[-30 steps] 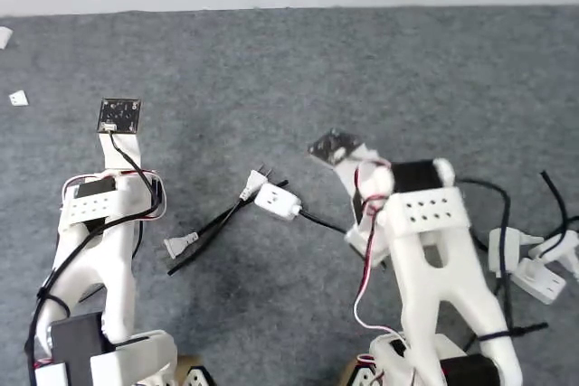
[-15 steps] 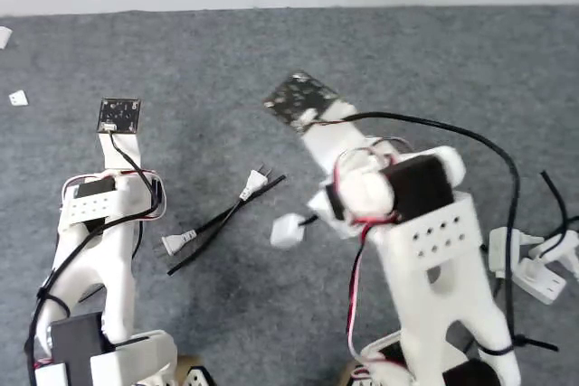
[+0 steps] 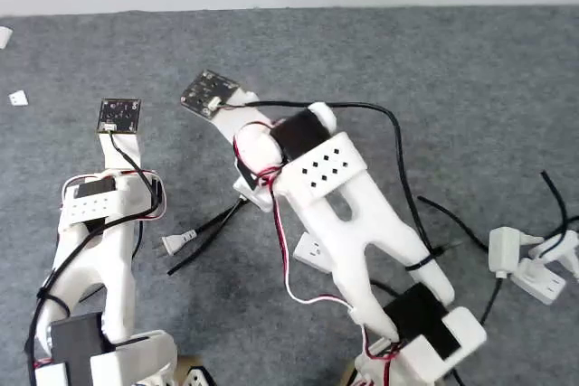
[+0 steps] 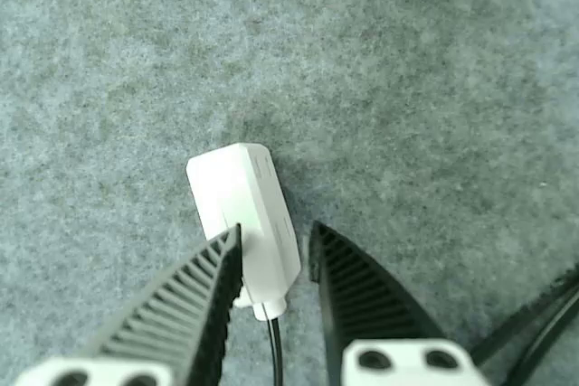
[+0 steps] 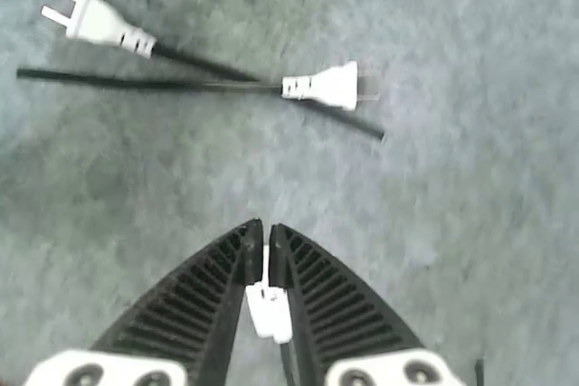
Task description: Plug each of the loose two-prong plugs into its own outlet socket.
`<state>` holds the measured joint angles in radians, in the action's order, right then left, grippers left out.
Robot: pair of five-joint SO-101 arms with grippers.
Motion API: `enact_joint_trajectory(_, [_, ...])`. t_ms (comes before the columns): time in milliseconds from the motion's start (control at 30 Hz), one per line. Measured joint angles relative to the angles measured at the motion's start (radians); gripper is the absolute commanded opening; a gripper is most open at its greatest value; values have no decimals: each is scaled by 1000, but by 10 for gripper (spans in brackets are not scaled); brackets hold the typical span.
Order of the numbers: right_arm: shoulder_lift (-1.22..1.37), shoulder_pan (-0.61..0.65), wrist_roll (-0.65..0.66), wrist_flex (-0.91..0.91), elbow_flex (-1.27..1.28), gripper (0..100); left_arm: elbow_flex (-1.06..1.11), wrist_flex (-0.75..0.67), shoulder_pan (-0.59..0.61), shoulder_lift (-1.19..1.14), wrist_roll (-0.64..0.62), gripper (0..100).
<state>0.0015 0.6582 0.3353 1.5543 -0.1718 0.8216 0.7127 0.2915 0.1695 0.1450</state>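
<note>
Left hand (image 4: 274, 230): fingers are standing part open, straddling the cable end of a white socket (image 4: 237, 192) without clamping it.
Socket: it is lying flat on the grey table (image 4: 434, 61), with its cable trailing back between the fingers.
Right hand (image 5: 265, 226): fingers are closed on nothing, above a small white cabled piece (image 5: 270, 306); I cannot tell whether it is a plug or a socket.
Plugs: near plug (image 5: 327, 86) and far plug (image 5: 95, 17) are lying unplugged beyond the right fingertips.
High view: right arm (image 3: 317, 169) is spanning the table centre. A loose plug (image 3: 178, 243) is lying at its 8 o'clock and a second socket (image 3: 310, 251) at its 6 o'clock.
</note>
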Motion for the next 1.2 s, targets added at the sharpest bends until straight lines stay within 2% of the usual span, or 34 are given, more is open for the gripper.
enact_joint_trajectory(167, [0,-48,23,107,2,99,0,0,0,0,3,116])
enact_joint_trajectory(300, [0,-114,126,94,183,147,0,0,0,0,32,116])
enact_joint_trajectory(533, [0,-183,226,-325,675,165,0,0,0,0,40,116])
enact_joint_trajectory(600, [-28,-212,230,-446,752,165,0,0,0,0,40,116])
enact_joint_trajectory(700, [-20,-269,229,-525,769,166,0,0,0,0,40,116])
enact_joint_trajectory(1067, [25,-252,230,-505,801,165,0,0,0,0,40,116])
enact_joint_trajectory(1200, [-38,-252,193,-468,804,165,0,0,0,0,40,116])
